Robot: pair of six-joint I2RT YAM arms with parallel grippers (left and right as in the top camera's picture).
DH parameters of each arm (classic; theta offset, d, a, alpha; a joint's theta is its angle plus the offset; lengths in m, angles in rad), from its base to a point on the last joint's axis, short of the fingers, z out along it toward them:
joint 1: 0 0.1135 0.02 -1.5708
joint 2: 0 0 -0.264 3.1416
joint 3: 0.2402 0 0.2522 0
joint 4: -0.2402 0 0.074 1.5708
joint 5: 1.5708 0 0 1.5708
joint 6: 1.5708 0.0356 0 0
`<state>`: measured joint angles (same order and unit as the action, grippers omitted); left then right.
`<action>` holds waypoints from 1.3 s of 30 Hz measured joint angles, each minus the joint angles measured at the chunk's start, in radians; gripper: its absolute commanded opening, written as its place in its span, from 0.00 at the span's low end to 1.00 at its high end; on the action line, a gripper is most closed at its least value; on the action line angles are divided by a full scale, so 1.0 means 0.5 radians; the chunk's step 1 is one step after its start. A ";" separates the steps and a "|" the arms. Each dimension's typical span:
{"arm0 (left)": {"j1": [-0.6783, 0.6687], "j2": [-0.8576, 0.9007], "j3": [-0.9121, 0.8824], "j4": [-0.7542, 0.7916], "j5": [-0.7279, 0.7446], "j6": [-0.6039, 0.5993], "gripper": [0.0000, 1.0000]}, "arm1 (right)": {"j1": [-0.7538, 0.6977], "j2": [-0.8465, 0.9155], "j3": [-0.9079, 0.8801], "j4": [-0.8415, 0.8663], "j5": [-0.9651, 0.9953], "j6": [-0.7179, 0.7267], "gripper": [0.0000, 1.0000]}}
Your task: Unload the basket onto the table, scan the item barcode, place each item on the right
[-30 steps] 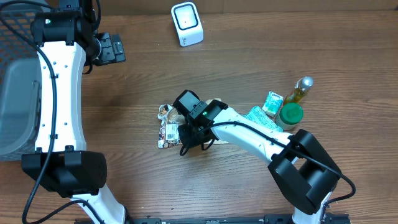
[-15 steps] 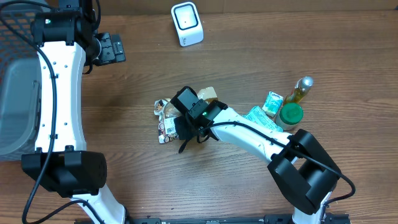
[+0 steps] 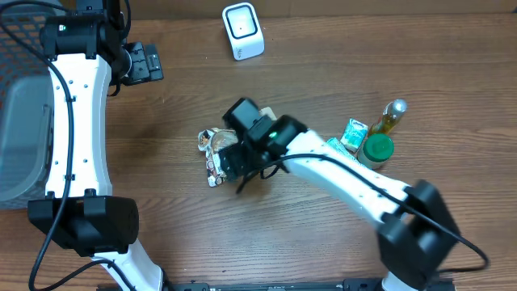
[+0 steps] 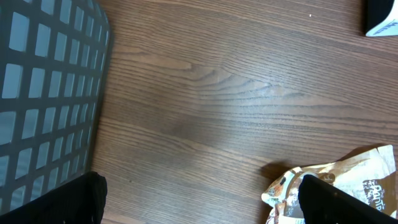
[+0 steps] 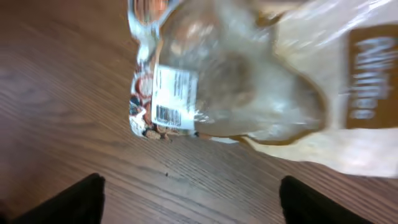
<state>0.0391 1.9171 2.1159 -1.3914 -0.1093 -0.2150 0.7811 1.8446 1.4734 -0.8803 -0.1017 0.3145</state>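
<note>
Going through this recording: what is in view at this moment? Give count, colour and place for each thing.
snack bag: one, clear and tan with a white barcode label, lying at the table's centre
scanner: one, white, top of the overhead view
basket: one, grey mesh, left edge
jar: one, green lid, right side
bottle: one, yellow-green, next to the jar
green packet: one, left of the bottle
teal packet: one, partly under the right arm
table: one, brown wood
left gripper: black, open, empty, near the basket
right gripper: black, open, over the snack bag
</note>
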 measured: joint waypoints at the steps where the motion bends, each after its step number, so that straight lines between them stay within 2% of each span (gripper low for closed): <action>1: 0.000 0.000 0.000 0.000 0.000 0.001 1.00 | -0.046 -0.049 0.014 -0.037 -0.002 -0.006 1.00; 8: 0.000 0.000 0.000 0.000 0.000 0.000 1.00 | -0.401 -0.110 0.036 -0.234 0.004 -0.006 1.00; 14: 0.000 0.000 0.000 -0.001 0.000 0.000 1.00 | -0.552 -0.110 0.036 -0.256 0.008 -0.005 1.00; 22: 0.000 0.000 0.000 -0.001 0.000 0.000 1.00 | -0.562 -0.098 0.036 -0.210 0.007 -0.003 1.00; 27: 0.000 0.000 0.000 -0.001 0.000 0.000 1.00 | -0.556 -0.012 0.035 -0.094 0.004 -0.001 0.89; 39: 0.000 0.000 0.000 -0.001 0.000 0.000 1.00 | -0.463 0.320 0.035 0.027 0.003 -0.002 0.89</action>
<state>0.0391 1.9171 2.1159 -1.3918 -0.1093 -0.2150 0.5495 2.0048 1.4910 -0.8665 -0.1001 0.3138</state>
